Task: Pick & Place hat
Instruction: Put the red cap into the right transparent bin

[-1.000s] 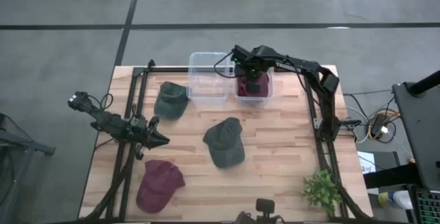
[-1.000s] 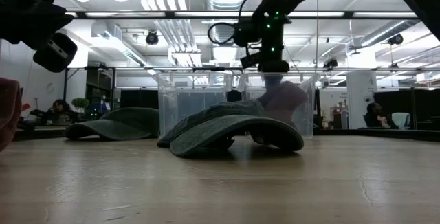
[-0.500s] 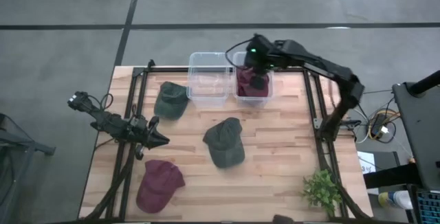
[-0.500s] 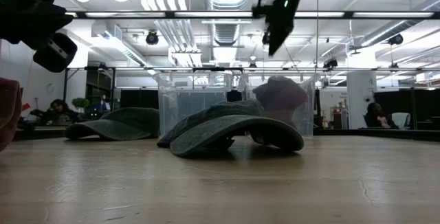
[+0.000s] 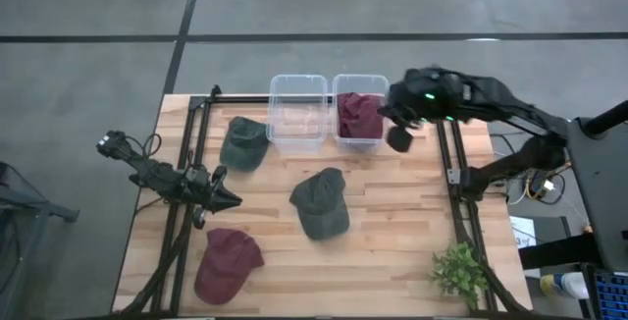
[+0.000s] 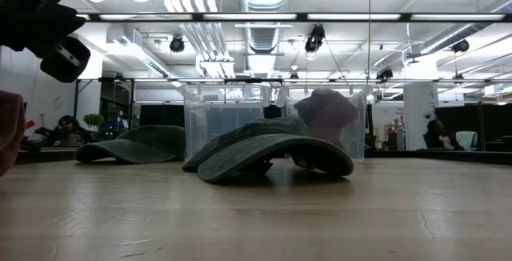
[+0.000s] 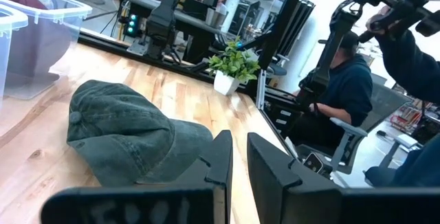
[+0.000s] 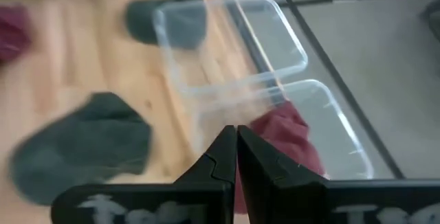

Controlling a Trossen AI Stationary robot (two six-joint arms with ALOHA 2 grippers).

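A maroon hat (image 5: pixel 359 116) is sitting crumpled inside the right-hand clear bin (image 5: pixel 360 138), filling most of it, dull wine-red fabric bunched up against the plastic walls. The left-hand clear bin (image 5: pixel 297 112) right beside it is looking empty. Three more caps are lying out on the wooden surface (image 5: pixel 392 212): a dark green one (image 5: pixel 244 142) just left of the bins, another green one (image 5: pixel 320 202) near the middle with its brim pointing toward the front edge, and a second maroon cap (image 5: pixel 227 263) down by the front left corner.

The right claw (image 5: pixel 399 136) is hanging in the air just right of the hat's bin, fingers pressed together with nothing between them. The left claw (image 5: pixel 228 200) is waiting over the left side of the surface, and its fingers (image 7: pixel 221 157) are sitting close together with a thin gap, holding nothing.

The surface is pale butcher-block planks with a black frame around it, plus a small potted plant (image 5: pixel 458 271) at the front right corner. Beyond it, the room is showing ceiling lights and ducts, and a person in a dark top (image 7: pixel 342 86) is sitting at a desk.
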